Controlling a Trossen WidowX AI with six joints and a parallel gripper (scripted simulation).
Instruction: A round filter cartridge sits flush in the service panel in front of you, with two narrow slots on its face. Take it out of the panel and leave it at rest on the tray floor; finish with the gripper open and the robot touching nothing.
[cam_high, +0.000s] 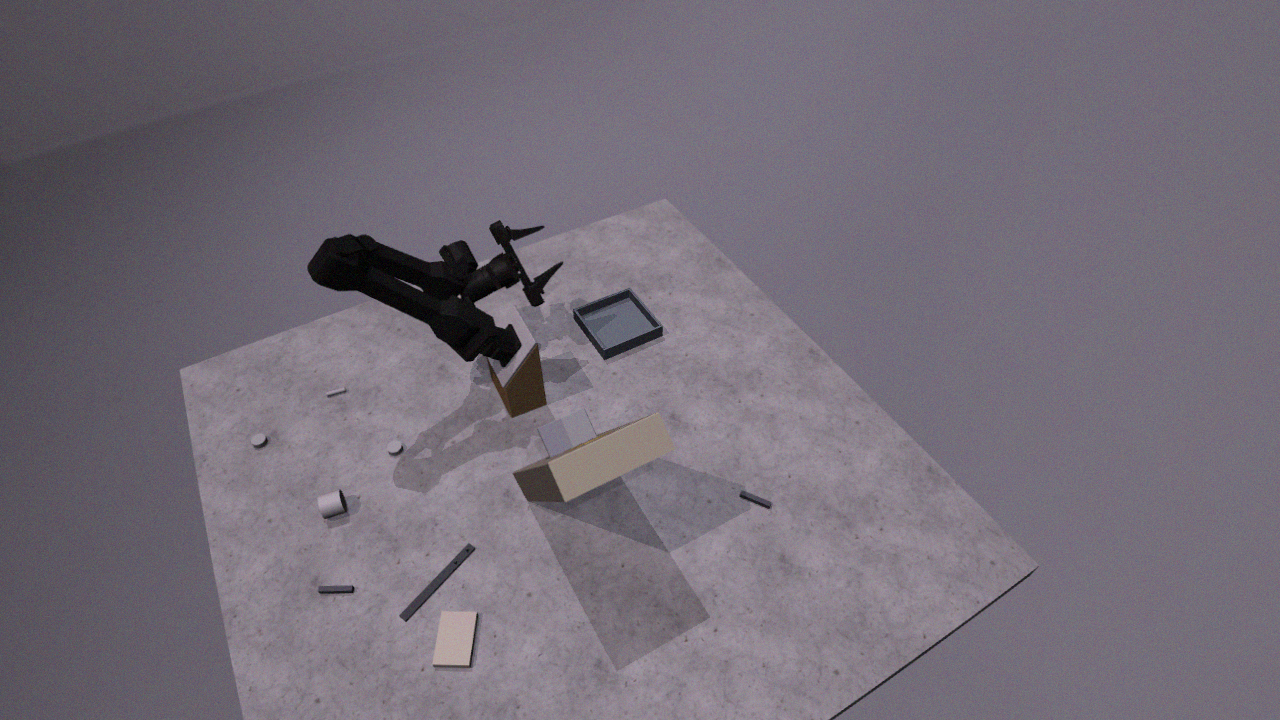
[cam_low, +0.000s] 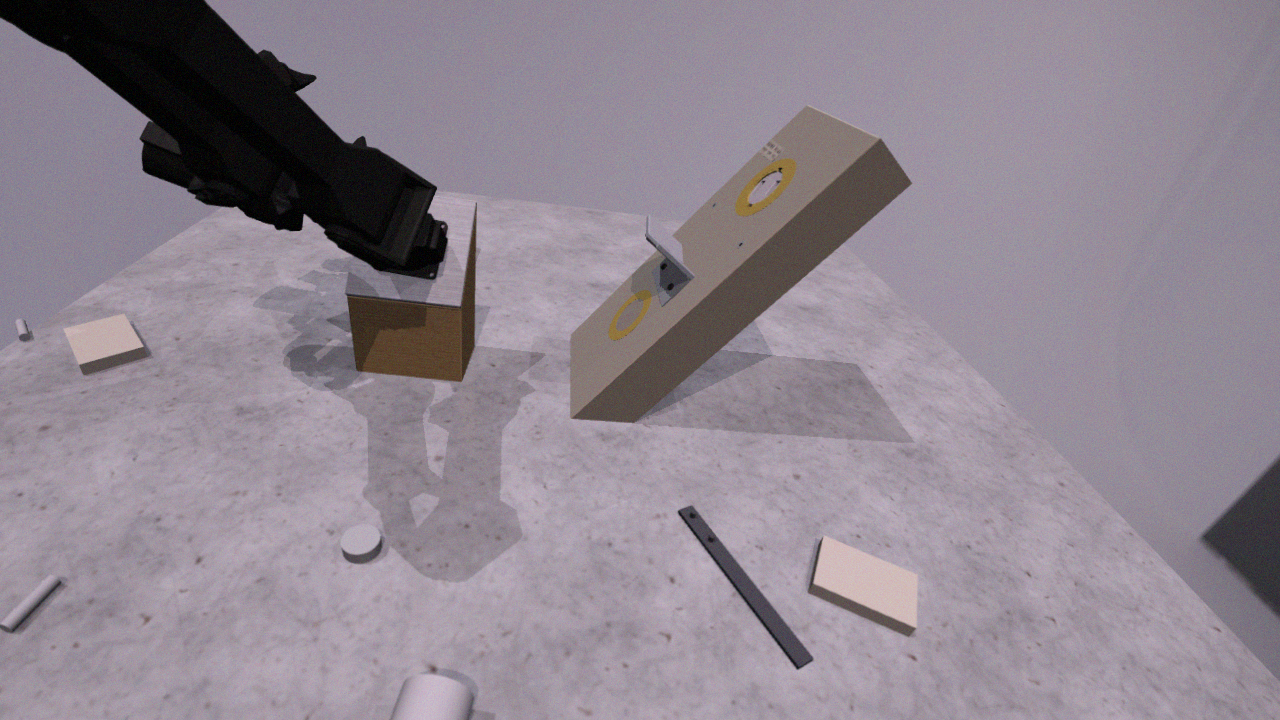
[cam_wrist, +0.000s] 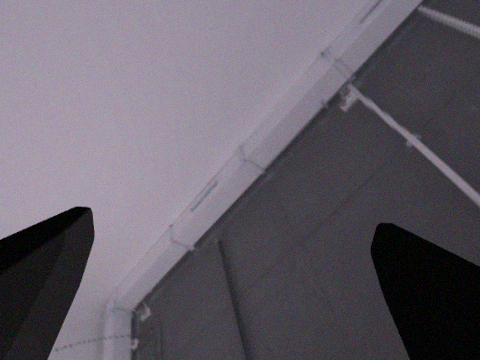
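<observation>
The beige service panel is a thick slanted box. Its face shows in the exterior view, with an upper yellow ring around a pale round area with small dark marks, and a lower yellow ring around a plain area. The cartridge's two slots cannot be made out, so I cannot tell which ring holds it. My gripper is wide open and empty, raised high, pointing away from the panel. The blue-grey tray stands behind the panel in the top view, with nothing visible inside.
A grey angled bracket juts from the panel face between the rings. The arm stands on a wooden block beside the panel. A dark flat bar, a beige slab and a white cylinder lie around.
</observation>
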